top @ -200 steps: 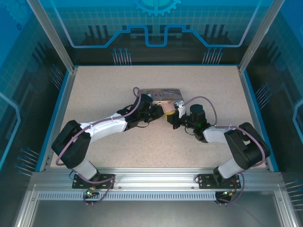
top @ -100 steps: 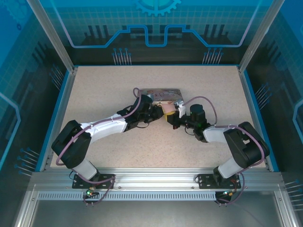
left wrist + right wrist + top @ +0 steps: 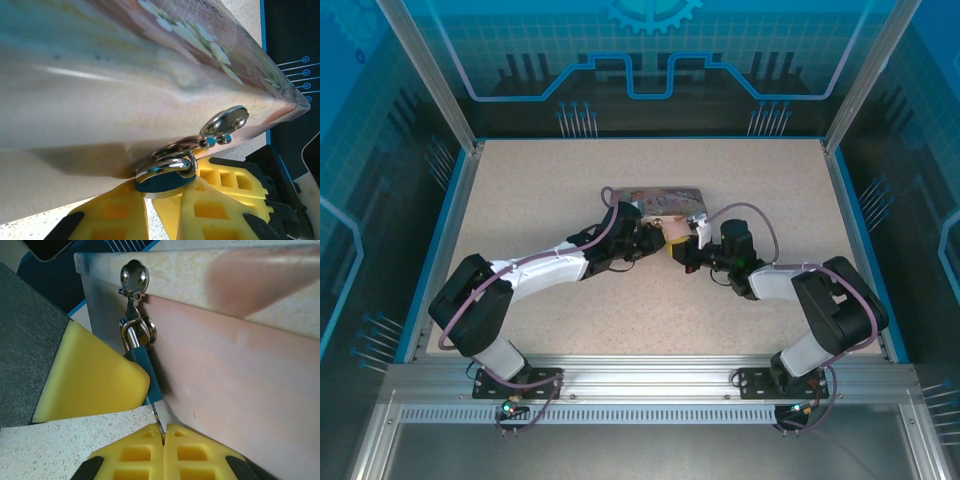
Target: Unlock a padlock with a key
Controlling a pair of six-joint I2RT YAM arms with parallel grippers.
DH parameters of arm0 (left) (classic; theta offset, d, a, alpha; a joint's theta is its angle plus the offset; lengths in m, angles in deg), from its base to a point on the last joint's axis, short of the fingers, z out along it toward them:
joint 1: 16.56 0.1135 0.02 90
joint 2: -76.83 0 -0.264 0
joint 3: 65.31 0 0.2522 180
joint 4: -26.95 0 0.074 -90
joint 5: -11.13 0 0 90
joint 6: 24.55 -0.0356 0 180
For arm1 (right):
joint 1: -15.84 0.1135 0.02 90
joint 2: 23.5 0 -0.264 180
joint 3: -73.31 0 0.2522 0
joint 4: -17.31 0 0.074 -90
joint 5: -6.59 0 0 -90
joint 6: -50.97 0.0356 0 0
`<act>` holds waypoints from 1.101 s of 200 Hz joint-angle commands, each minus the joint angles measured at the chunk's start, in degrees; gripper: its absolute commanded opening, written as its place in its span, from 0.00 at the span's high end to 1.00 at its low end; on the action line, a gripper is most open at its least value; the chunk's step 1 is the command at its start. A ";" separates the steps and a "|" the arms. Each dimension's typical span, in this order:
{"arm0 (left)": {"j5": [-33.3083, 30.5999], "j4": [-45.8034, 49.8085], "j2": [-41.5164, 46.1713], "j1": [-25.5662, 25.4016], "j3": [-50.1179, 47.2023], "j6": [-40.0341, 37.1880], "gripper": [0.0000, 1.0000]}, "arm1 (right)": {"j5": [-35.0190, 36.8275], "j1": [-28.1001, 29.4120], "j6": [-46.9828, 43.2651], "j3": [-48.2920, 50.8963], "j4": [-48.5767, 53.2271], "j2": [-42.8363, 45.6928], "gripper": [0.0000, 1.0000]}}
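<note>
Yellow right hand (image 3: 163, 434) pinches thin metal key (image 3: 156, 418) beneath teal padlock (image 3: 142, 361).

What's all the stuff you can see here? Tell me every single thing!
tin box: one, pink with pictures, middle of the table
latch: one, silvery, on the tin box's edge
padlock: one, teal body with silvery shackle, hanging from the latch
key: one, thin grey sliver showing, under the padlock
table: one, speckled beige, beneath everything
walls: several, see-through blue, around the table
left gripper: one, yellow fingers, shut on the padlock
right gripper: one, yellow fingers, shut on the key
</note>
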 commanded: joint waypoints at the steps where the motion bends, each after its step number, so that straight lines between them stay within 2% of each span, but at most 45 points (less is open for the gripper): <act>1: 3.74 -1.50 0.32 -1.56 -0.07 -0.27 1.00 | -3.03 1.89 -1.37 -3.03 -3.21 -0.08 0.99; 51: 4.03 -1.36 -0.22 -1.63 -0.17 -0.26 1.00 | -2.84 1.99 0.69 -3.35 -5.61 1.01 1.00; 106: 4.14 -2.02 -0.73 -1.61 -0.47 -0.41 1.00 | -4.52 2.23 2.98 -2.61 -3.62 4.47 1.00; 186: 4.27 -3.36 -1.30 -1.61 -0.56 -0.15 1.00 | -0.16 4.71 2.14 -2.43 -0.76 3.70 1.00; 220: 3.85 -3.38 -1.53 -1.56 0.10 -0.57 0.90 | 0.81 4.68 2.06 -1.57 -0.25 3.83 1.00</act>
